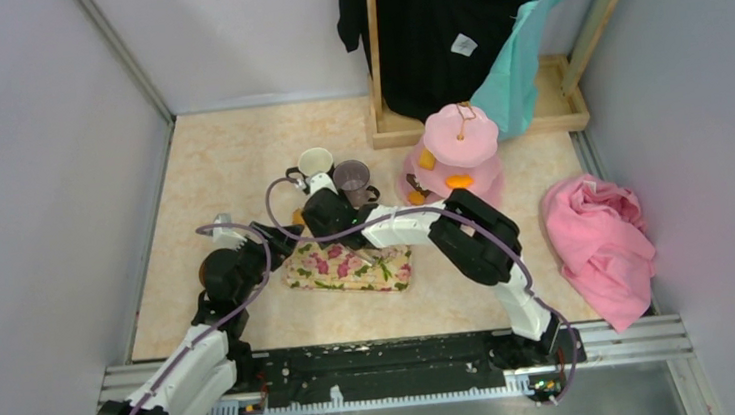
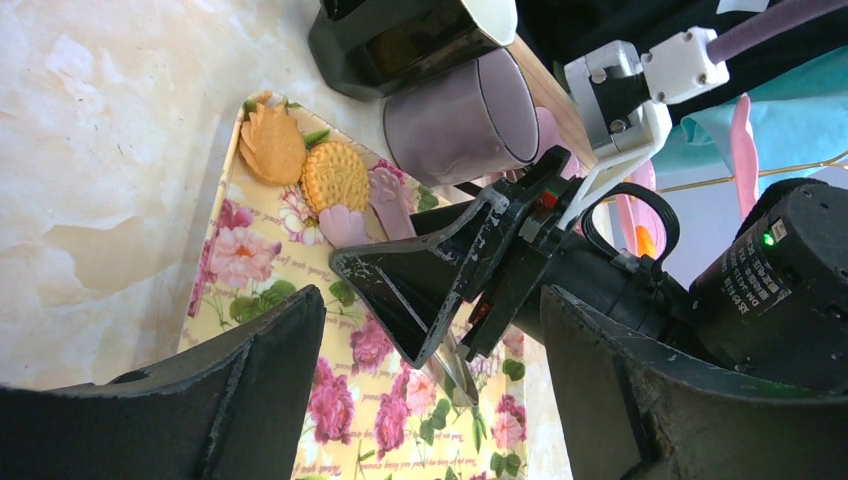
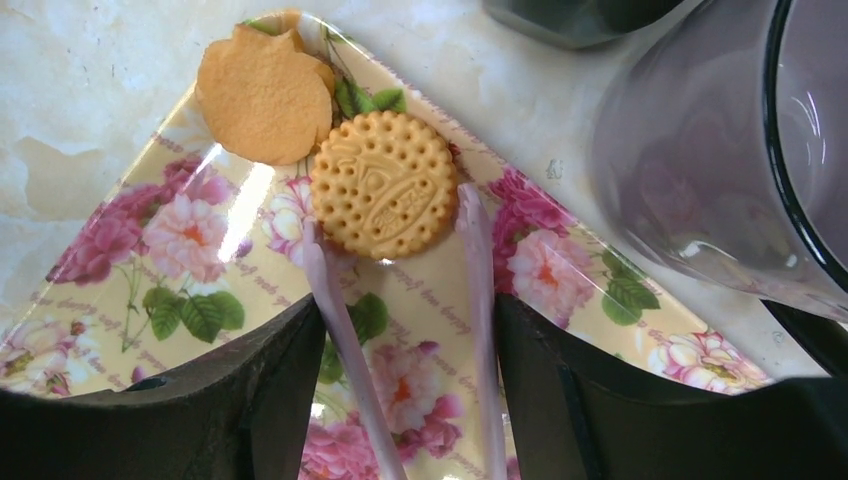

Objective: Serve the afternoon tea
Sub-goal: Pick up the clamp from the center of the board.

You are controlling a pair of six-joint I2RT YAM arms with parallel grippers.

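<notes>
My right gripper [image 3: 405,400] is opening around pink tongs [image 3: 478,270], one finger pressing each arm from outside. The tong tips straddle a round yellow biscuit [image 3: 384,184] on the flower-patterned tray [image 3: 130,250]. An orange snack [image 3: 262,94] lies just beyond it at the tray's corner. The smoky translucent mug [image 3: 700,170] stands close on the right, with the black mug [image 1: 316,164] behind it. On the pink three-tier stand [image 1: 461,149] are orange snacks [image 1: 459,180]. My left gripper [image 2: 430,400] hangs open by the tray's far-left corner, holding nothing.
A crumpled pink cloth [image 1: 599,242] lies at the right. A wooden clothes rack [image 1: 555,101] with a black shirt [image 1: 438,31] stands at the back. Grey walls close in both sides. My right arm [image 1: 466,234] arches over the tray [image 1: 349,269].
</notes>
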